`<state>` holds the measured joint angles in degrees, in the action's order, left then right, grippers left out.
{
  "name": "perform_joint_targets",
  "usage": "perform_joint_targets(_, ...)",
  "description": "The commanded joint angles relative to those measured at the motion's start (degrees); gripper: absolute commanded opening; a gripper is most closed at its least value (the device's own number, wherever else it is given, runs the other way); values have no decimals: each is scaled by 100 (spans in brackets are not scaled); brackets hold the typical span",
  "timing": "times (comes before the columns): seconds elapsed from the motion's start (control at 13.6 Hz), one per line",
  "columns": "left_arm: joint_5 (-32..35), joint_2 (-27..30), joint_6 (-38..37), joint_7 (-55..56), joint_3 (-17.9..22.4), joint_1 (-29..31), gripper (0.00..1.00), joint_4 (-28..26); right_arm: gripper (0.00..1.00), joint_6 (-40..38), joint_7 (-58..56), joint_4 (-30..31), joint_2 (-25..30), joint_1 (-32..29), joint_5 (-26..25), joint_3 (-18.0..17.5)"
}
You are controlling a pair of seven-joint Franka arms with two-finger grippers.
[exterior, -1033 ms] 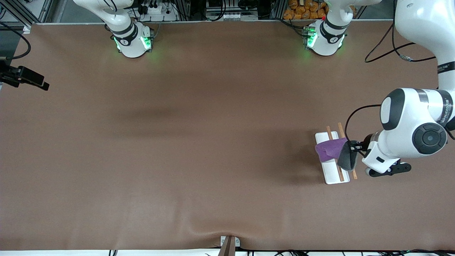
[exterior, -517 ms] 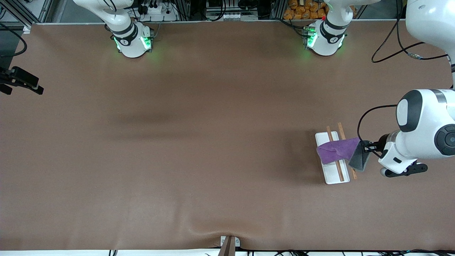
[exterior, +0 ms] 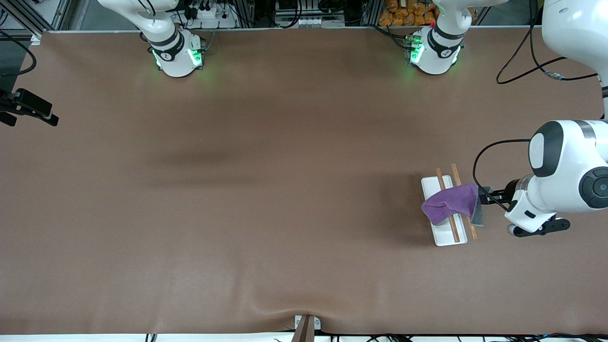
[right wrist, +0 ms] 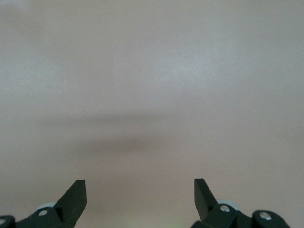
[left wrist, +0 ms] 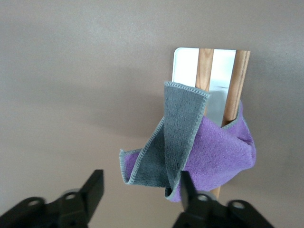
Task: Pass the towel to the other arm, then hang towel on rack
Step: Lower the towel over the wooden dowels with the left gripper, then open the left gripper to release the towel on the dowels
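A: Where is the towel (exterior: 450, 202) right now?

B: It lies draped over the two wooden rods (exterior: 453, 209) of the rack (exterior: 442, 236), which sits on the brown counter (exterior: 266, 190) toward the left arm's end. The purple side faces up across the rods, and a grey flap hangs off the edge on the left pincer's side.

A: And the left pincer (exterior: 485, 197), is it gripping the cloth?

B: No. In the left wrist view its fingers (left wrist: 93, 191) are spread wide, with nothing clamped between them. One finger sits right at the folded lower corner of the towel (left wrist: 209, 152), close enough that I cannot tell whether it brushes the cloth. The pincer (left wrist: 141, 192) hovers just beside the rack, well above the counter.

A: How does the cloth sit on the rods?

B: Bunched, with the grey reverse folded over in front of the purple. The rod ends and the white base (left wrist: 216, 71) show above it in the wrist view.

A: The right pincer (right wrist: 140, 194)?

B: Spread wide too, holding nothing, over bare counter. That arm waits
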<state>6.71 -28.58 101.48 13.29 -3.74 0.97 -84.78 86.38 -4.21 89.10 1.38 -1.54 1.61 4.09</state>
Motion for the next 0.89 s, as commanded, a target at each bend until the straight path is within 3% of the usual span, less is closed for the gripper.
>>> perform_joint_targets(0.0,33,115,4,-2,-48,-9,100,-12,100,-218,16,-68,29,66,-117,22)
perform_joint_targets(0.81,-55,1319,-154,-107,-198,44,100,313,100,-156,25,-86,29,66,-109,31)
